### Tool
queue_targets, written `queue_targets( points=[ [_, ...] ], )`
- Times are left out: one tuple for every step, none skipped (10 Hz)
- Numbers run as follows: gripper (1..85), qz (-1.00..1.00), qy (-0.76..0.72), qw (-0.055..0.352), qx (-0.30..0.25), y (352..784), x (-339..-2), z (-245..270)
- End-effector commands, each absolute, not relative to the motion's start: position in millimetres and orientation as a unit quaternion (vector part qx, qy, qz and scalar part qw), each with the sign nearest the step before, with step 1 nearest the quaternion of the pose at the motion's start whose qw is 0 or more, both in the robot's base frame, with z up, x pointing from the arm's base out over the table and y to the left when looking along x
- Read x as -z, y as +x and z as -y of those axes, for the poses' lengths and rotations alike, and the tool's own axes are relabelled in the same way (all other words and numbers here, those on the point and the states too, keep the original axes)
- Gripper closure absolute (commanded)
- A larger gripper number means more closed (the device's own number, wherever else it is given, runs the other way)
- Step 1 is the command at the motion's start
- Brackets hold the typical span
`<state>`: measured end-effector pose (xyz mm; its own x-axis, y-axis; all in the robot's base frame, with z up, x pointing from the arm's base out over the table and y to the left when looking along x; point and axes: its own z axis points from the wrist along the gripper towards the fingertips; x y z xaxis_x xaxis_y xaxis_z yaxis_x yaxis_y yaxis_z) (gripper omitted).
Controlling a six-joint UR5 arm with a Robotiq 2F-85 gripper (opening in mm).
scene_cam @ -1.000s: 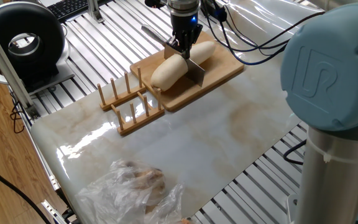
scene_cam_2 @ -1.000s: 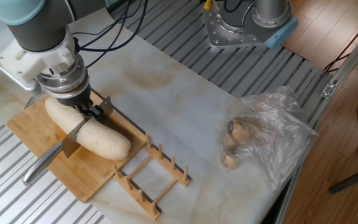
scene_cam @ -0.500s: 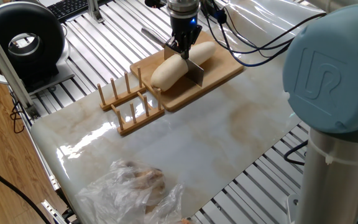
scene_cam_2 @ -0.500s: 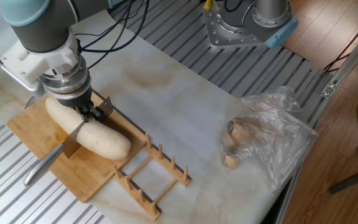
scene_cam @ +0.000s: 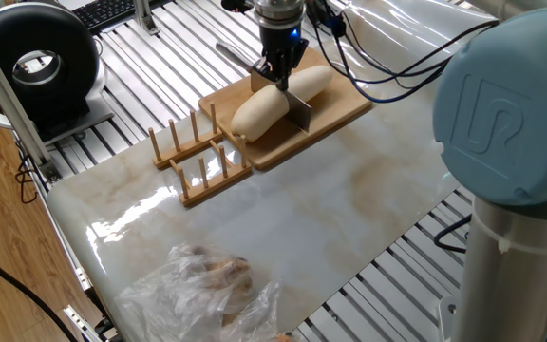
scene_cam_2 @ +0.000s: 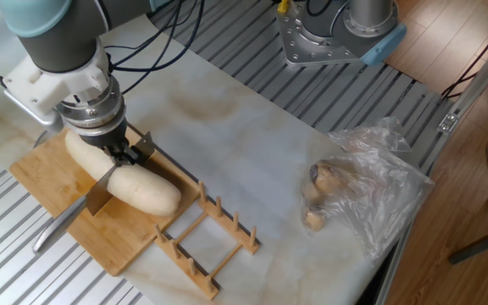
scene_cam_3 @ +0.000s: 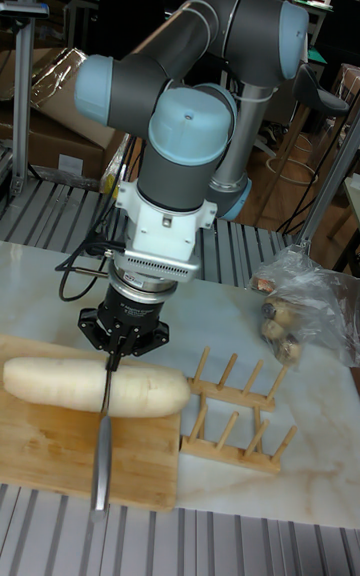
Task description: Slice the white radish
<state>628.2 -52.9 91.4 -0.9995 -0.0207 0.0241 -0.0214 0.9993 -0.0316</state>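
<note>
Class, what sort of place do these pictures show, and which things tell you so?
Probably a robotics lab: a grey-and-blue robot arm on a slatted aluminium bench, cardboard boxes behind, and a long cream-white radish being cut.

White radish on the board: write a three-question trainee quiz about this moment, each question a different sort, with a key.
1. True or false: the knife blade is down in the white radish, which lies on the wooden board.
2. Multiple choice: what stands right beside the board? A) wooden peg rack B) metal bowl C) stack of plates
3. Fill in: the clear plastic bag lies ____ from the board, past the rack.

Key
1. True. The gripper holds the knife across the radish's middle.
2. A
3. apart; it touches neither board nor rack.
</note>
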Motion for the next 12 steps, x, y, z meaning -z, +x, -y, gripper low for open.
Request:
queue_targets(
  points=[
    [84.3,1.000,0.006,0.011,-0.011,631,-94,50],
    [84.3,1.000,0.008,0.012,-0.013,633,-97,53],
    [84.3,1.000,0.009,0.012,-0.014,635,-99,54],
    [84.3,1.000,0.012,0.010,-0.014,637,-100,57],
    [84.3,1.000,0.012,0.009,-0.015,638,-99,58],
    [84.3,1.000,0.012,0.007,-0.019,640,-99,59],
    [84.3,1.000,0.013,0.004,-0.022,642,-101,61],
    [84.3,1.000,0.014,0.004,-0.023,644,-103,62],
    [84.3,1.000,0.016,0.003,-0.023,647,-107,63],
    [84.3,1.000,0.017,0.005,-0.023,650,-113,64],
    [84.3,1.000,0.019,0.005,-0.022,652,-119,64],
    [84.3,1.000,0.019,0.005,-0.021,655,-125,64]
  ],
)
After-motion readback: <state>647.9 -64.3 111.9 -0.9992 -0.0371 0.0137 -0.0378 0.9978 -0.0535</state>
